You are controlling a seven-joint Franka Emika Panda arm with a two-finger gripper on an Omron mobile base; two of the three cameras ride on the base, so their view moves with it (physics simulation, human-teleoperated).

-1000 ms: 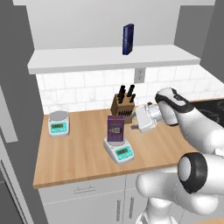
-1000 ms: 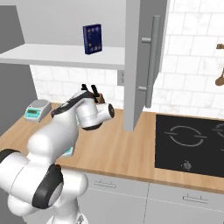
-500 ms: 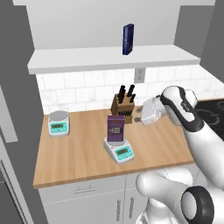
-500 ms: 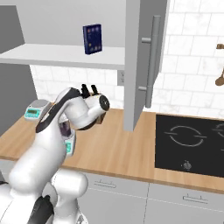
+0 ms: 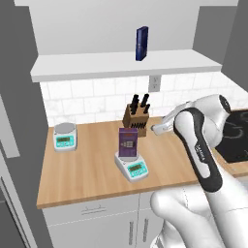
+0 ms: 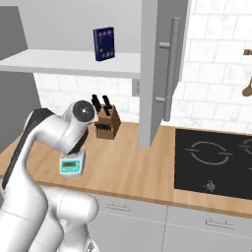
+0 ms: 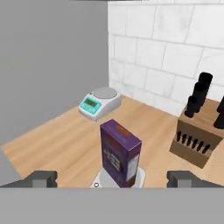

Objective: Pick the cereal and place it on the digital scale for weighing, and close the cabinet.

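Tall dark-purple cereal box (image 7: 120, 153) stands upright on askew white-grey digital scale (image 5: 132, 166), just ahead of pincer (image 7: 113, 178). Pincer spread wide, empty. Light grey upper cabinet door (image 6: 160, 69) open, unclosed.

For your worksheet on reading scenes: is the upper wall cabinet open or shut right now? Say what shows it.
Open. The cabinet door stands swung out edge-on over the counter, and the white shelf with the dark blue box is exposed.

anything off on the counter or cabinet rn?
Cabinet door hangs open over the counter. The cereal stands upright on the digital scale, which sits askew to the counter edge. Nothing spilled or damaged.
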